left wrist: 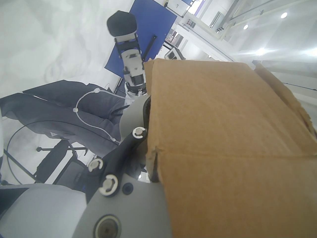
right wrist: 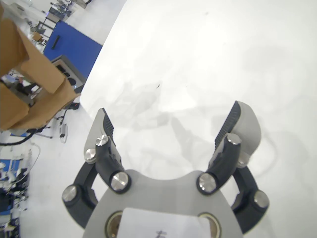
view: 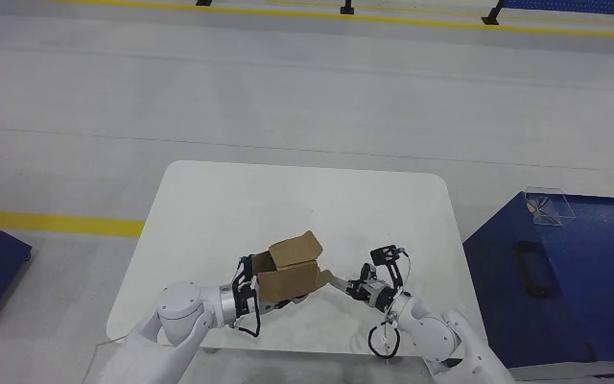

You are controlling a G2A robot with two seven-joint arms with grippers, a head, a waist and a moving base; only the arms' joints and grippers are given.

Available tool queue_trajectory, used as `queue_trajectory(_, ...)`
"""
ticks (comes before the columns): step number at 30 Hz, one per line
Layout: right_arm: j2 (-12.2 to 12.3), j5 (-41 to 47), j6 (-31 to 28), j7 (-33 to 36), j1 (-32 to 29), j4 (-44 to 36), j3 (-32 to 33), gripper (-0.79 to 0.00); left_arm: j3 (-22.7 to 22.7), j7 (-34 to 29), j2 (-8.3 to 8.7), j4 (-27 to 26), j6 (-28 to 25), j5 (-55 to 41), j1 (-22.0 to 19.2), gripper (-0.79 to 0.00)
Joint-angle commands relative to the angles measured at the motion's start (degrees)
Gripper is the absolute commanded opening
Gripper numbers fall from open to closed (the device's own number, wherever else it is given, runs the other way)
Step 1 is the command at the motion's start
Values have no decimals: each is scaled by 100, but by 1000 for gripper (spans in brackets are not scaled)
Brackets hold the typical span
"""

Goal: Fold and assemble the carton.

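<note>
Carton: the brown corrugated cardboard carton (view: 293, 269) is near the middle of the front edge of the white rounded surface (view: 288, 192), tilted, with one flap standing up.
Left pincer: the left pincer (view: 255, 285) is clenched on the carton's left end, with a grey finger (left wrist: 131, 125) against the cardboard wall.
Right pincer: the right pincer (right wrist: 171, 110) is released, its ribbed fingers spread wide, just beside the carton's right flap and over bare surface.

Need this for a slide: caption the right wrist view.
Right gripper, jaws open and empty, over the white table; brown carton nearby.
</note>
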Motion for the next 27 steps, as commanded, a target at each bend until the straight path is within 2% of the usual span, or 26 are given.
queue_trajectory(1, -20, 295, -165, 99, 16, -4, -83, 0, 30, 15, -4, -11, 24, 18, -7, -785)
queue_trajectory(11, -5, 757, -505, -6, -23, -217, 163, 0, 208, 50, -21, -49, 22, 215, -37, -785)
queue_trajectory(13, 0, 757, -493, -7, -17, -235, 214, 0, 234, 186, -20, -81, -41, 380, -20, -785)
queue_trajectory(27, -25, 728, -421, -2, 83, -408, 143, 0, 295, 73, -17, -85, -2, 434, 0, -785)
